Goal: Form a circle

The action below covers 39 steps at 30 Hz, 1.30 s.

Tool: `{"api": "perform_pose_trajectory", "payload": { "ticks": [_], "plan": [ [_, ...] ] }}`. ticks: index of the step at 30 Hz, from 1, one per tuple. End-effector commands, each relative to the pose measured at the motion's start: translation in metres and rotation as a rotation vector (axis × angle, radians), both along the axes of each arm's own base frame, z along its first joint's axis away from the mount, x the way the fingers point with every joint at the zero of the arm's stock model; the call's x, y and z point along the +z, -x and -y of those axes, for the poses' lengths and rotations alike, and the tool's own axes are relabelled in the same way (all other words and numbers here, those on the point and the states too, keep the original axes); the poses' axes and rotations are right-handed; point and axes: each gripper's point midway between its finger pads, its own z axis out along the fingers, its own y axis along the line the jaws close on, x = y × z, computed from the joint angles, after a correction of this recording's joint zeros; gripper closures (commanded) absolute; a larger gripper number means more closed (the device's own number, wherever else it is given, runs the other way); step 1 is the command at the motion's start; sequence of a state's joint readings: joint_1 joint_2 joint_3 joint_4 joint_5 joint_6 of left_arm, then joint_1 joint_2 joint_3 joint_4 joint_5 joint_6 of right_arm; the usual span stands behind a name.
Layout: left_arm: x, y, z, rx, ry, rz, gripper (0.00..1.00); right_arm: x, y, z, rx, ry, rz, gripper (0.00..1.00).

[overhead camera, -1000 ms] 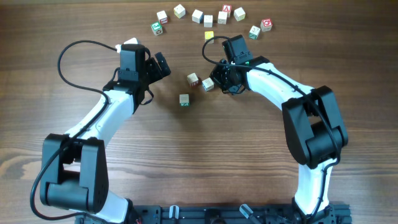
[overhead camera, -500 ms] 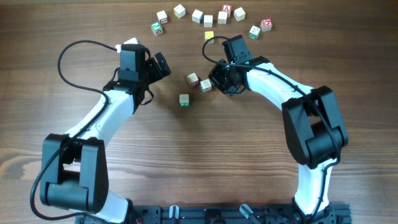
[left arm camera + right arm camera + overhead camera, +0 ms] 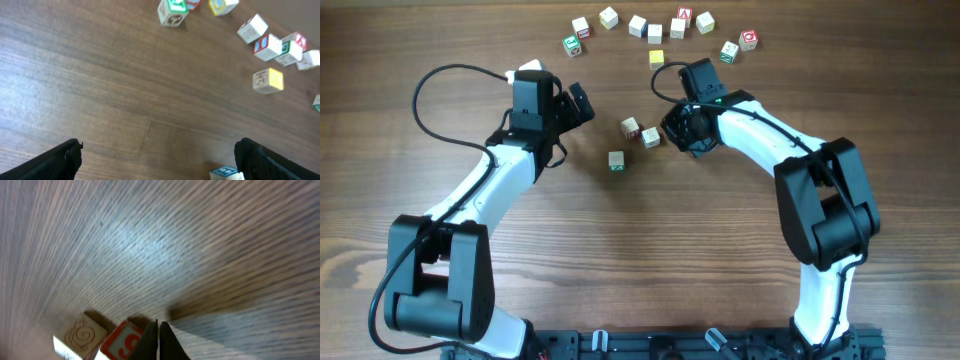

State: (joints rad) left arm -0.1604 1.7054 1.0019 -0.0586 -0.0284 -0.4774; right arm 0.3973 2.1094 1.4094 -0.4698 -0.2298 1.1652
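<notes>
No full circle shows on the table. Three small pale wooden letter cubes lie grouped mid-table: one [image 3: 630, 127], one [image 3: 651, 137] and one [image 3: 616, 160]. My right gripper [image 3: 671, 131] is shut with nothing in it. Its tips rest right beside the red-marked cube [image 3: 121, 343], which has a spiral-marked cube [image 3: 80, 336] next to it in the right wrist view. My left gripper [image 3: 579, 103] stands wide open over bare wood, left of the group. A blue-marked cube [image 3: 227, 172] sits just inside its right finger [image 3: 270, 161].
A long loose arc of similar cubes [image 3: 638, 25] runs along the far side, from a green-marked cube [image 3: 570, 44] to a red-marked cube [image 3: 748, 40]. A single yellow cube [image 3: 656, 58] lies below the arc and also shows in the left wrist view [image 3: 268, 80].
My right gripper edged left against the nearest cube, shifting it a little left, then eased back slightly. The left arm has not moved.
</notes>
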Motion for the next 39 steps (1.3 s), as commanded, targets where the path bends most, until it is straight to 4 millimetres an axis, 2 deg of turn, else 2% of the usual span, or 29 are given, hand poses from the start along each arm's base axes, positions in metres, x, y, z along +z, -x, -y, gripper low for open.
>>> {"api": "perform_pose_trajectory", "payload": {
  "ticks": [1, 2, 4, 5, 7, 10, 12, 16, 20, 24, 26, 31, 33, 36, 39],
  "plan": [
    [0.008, -0.014, 0.006, -0.008, 0.028, 0.055, 0.0, -0.001, -0.009, 0.023, -0.018, 0.045, 0.024, 0.95],
    [0.009, -0.017, 0.014, -0.046, 0.056, 0.073, 0.0, -0.001, -0.01, 0.027, -0.02, 0.048, 0.024, 0.96],
    [0.009, -0.022, 0.027, -0.103, 0.102, 0.094, 0.12, -0.002, -0.012, 0.033, -0.013, 0.055, 0.027, 0.96],
    [0.004, -0.025, 0.033, -0.129, 0.125, 0.098, 0.24, -0.002, -0.011, 0.036, -0.012, 0.06, 0.023, 0.95],
    [-0.009, -0.03, 0.039, -0.148, 0.145, 0.096, 0.58, -0.003, -0.011, 0.039, -0.002, 0.067, 0.022, 0.96],
    [-0.025, -0.036, 0.052, -0.201, 0.188, 0.106, 0.77, -0.003, -0.012, 0.039, -0.003, 0.068, 0.025, 0.96],
    [-0.032, -0.039, 0.062, -0.249, 0.228, 0.12, 0.84, -0.003, -0.012, 0.04, -0.006, 0.077, 0.028, 0.95],
    [-0.036, -0.044, 0.078, -0.319, 0.277, 0.161, 0.85, -0.003, -0.012, 0.04, -0.007, 0.077, 0.027, 0.95],
    [-0.034, -0.045, 0.086, -0.295, 0.333, 0.155, 0.86, -0.003, -0.012, 0.04, -0.007, 0.076, 0.027, 0.96],
    [-0.015, -0.046, 0.119, -0.379, 0.375, 0.167, 0.87, -0.003, -0.012, 0.04, -0.007, 0.077, 0.027, 0.95],
    [-0.001, -0.058, 0.139, -0.413, 0.309, 0.146, 0.88, -0.003, -0.012, 0.04, -0.006, 0.077, 0.025, 0.95],
    [0.0, -0.083, 0.149, -0.418, 0.189, 0.019, 0.91, -0.004, -0.011, 0.041, -0.006, 0.08, 0.021, 0.95],
    [-0.001, -0.087, 0.149, -0.409, 0.175, -0.027, 0.92, -0.004, -0.01, 0.042, -0.007, 0.086, 0.018, 0.95],
    [-0.02, -0.079, 0.13, -0.339, 0.099, -0.117, 0.95, -0.008, -0.005, 0.051, -0.02, 0.132, -0.002, 0.95],
    [-0.035, -0.065, 0.127, -0.34, 0.081, -0.197, 0.96, -0.008, -0.006, 0.051, -0.021, 0.132, 0.0, 0.95]
  ]
}}
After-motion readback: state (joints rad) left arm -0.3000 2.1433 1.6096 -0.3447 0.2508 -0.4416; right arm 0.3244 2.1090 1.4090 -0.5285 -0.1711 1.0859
